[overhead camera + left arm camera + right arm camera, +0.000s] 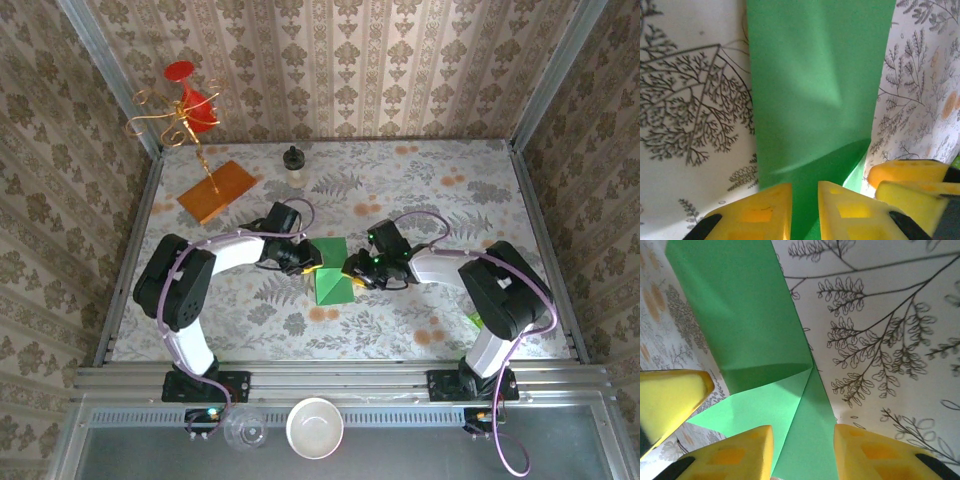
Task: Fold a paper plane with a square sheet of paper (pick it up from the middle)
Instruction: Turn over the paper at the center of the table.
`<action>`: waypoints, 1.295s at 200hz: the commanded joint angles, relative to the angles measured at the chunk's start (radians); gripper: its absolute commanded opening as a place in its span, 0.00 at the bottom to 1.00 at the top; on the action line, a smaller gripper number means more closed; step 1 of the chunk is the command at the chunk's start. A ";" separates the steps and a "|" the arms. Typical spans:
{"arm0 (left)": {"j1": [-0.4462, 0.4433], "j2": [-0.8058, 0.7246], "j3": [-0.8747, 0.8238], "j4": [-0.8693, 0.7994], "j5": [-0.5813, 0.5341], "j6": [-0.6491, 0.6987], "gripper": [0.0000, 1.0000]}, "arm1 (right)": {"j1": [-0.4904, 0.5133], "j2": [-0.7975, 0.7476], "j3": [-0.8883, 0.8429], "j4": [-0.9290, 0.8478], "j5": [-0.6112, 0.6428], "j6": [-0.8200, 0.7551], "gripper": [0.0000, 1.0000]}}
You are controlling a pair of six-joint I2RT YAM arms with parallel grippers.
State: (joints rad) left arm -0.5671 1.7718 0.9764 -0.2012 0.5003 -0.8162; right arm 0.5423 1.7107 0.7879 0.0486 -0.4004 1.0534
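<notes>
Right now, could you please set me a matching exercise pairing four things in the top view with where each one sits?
Things:
1. paper
2. board
3. bowl
4. bottle

Places:
A. back, near the middle
B. nearest edge
C. centre
D. back left

Pairs: 1-C; 2-D; 3-B; 4-A

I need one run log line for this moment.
paper: partly folded | left gripper: open around paper | right gripper: open around paper
</notes>
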 commanded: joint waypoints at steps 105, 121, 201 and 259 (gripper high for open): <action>0.023 -0.154 -0.024 -0.011 -0.031 -0.009 0.23 | 0.026 0.013 0.025 0.009 0.039 0.032 0.32; 0.006 -0.189 -0.039 -0.015 -0.027 -0.025 0.24 | 0.027 0.003 0.025 0.006 0.041 0.028 0.34; -0.041 -0.067 -0.032 -0.007 -0.054 -0.039 0.24 | 0.028 0.000 0.008 0.039 0.029 0.049 0.36; -0.008 0.017 -0.038 0.026 -0.037 -0.041 0.24 | 0.036 -0.010 0.017 0.052 0.026 0.062 0.35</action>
State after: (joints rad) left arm -0.5739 1.7733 0.9348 -0.1879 0.4587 -0.8566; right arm 0.5678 1.7271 0.7948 0.0803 -0.3843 1.1007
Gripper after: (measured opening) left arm 0.238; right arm 0.351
